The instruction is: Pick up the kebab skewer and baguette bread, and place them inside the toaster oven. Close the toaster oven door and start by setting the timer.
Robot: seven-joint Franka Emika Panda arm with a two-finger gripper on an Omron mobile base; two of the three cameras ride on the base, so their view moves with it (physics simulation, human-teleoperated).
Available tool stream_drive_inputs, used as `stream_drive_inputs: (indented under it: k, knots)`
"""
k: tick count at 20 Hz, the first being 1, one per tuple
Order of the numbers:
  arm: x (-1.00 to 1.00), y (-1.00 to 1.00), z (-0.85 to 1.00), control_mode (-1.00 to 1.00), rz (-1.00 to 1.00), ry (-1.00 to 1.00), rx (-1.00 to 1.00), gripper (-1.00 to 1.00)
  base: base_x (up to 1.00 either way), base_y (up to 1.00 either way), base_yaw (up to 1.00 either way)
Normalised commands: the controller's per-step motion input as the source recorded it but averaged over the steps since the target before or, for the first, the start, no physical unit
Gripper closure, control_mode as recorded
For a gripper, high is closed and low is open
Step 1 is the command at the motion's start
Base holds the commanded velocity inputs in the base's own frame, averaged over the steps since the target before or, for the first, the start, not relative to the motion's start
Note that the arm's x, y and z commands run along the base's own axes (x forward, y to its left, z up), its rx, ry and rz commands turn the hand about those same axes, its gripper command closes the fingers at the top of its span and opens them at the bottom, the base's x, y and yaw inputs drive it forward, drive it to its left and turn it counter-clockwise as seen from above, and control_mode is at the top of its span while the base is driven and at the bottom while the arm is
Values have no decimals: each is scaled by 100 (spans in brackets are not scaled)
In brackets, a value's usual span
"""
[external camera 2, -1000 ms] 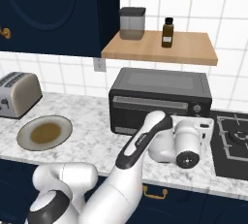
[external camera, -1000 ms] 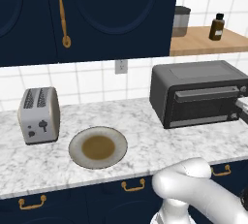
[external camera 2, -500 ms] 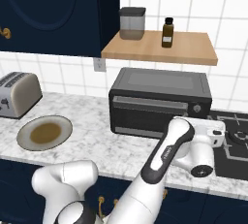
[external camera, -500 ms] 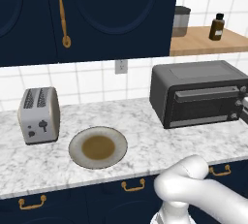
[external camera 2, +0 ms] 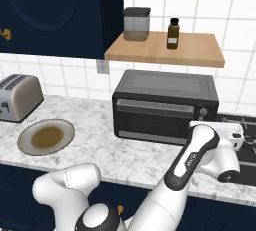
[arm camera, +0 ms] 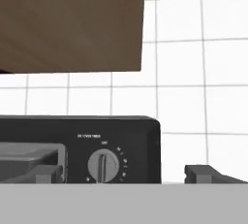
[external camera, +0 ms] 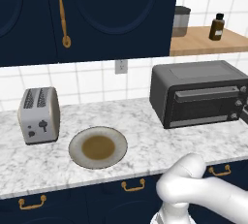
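Note:
The dark grey toaster oven (external camera 2: 165, 106) stands on the counter with its glass door (external camera 2: 152, 121) shut. The kebab skewer and the baguette bread are out of view. My white hand (external camera 2: 227, 142) hovers at the oven's right end, in front of its knobs (external camera 2: 202, 112). In the hand view my gripper (arm camera: 126, 174) is open with nothing between its fingertips (arm camera: 48, 173), and a round knob (arm camera: 102, 166) on the oven's front sits just left of centre between them.
A round plate (external camera: 98, 147) with a brown centre lies on the marble counter (external camera: 145, 136), and a silver two-slot toaster (external camera: 39, 115) stands left of it. A wooden shelf (external camera 2: 165, 49) with a canister and a bottle hangs above the oven. A stove (external camera 2: 247, 140) lies to the right.
My arm has swung right along the front of the oven, carrying the hand from before the door to the knob end. The jaws have stayed open.

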Motion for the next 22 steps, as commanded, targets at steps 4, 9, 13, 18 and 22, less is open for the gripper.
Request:
stream_drive_inputs:
  k: [4, 9, 13, 18, 22]
  knots:
    - [38, 0, -31, -100, 8, -7, 0, -100, 0, 0, 0]
    - [48, 0, -19, -100, 2, -9, 0, -100, 0, 0, 0]
    - [36, -8, -17, -100, 0, -8, 0, -100, 0, 0, 0]
    - [34, -3, -5, -100, 0, -5, -1, -100, 0, 0, 0]
    - [3, -2, 0, -100, 0, -3, -1, -100, 0, 0, 0]
